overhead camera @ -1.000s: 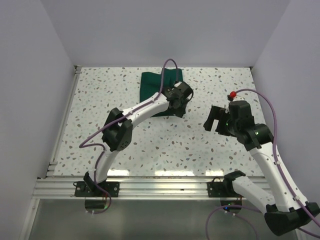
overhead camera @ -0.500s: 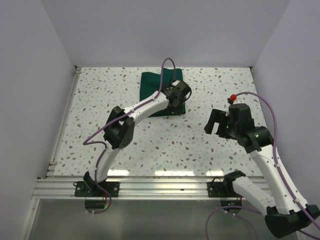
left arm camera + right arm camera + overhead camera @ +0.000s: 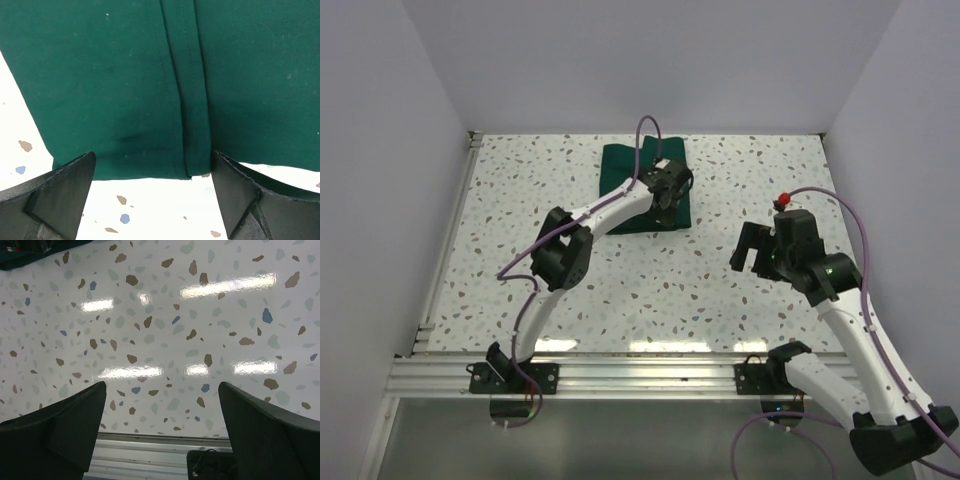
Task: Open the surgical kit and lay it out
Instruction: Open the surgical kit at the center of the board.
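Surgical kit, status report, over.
Left gripper open at near edge of green wrap, not gripping. Right gripper open over bare table. Green wrap folded. Nothing blocking.

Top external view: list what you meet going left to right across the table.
In order: left arm's elbow, dark green cloth bundle, right gripper. The left gripper overlaps the bundle, so is omitted.
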Controlling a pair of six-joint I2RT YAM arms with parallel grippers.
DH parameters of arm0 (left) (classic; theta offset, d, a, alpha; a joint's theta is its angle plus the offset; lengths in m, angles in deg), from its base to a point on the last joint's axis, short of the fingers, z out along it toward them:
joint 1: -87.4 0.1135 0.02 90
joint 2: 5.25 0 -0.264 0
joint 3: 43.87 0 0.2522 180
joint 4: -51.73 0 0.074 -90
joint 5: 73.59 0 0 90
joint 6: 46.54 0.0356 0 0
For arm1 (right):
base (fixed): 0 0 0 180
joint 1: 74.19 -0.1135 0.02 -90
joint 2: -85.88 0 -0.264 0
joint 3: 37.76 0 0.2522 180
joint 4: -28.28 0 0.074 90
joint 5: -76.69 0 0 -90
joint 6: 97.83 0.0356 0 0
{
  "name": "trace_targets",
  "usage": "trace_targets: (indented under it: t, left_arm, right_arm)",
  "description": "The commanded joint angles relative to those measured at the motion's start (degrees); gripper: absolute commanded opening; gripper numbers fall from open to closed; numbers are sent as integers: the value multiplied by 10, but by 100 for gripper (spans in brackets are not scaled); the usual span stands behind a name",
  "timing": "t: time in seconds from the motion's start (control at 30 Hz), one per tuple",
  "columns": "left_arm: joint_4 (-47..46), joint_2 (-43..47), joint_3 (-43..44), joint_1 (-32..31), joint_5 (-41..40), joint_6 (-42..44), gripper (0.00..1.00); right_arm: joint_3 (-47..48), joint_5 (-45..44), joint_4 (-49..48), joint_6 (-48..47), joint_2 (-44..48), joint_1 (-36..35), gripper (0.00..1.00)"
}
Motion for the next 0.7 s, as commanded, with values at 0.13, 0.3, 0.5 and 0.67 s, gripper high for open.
trace_targets:
  t: [0.13, 0.3, 0.5, 0.67]
  left_arm:
    - [-18, -21, 28, 5, -9, 21, 100]
    - [-17, -7, 37, 8, -15, 21, 100]
    - [-26, 40, 18, 15, -58, 27, 100]
    - [-20, 39, 10, 27, -50, 30, 100]
  right_arm:
    - [-3, -11, -19, 1, -12, 1, 99]
    - [-8, -11, -27, 1, -19, 2, 99]
    - [-14, -10, -33, 1, -24, 1, 99]
    - [-19, -12, -33, -4, -27, 1, 99]
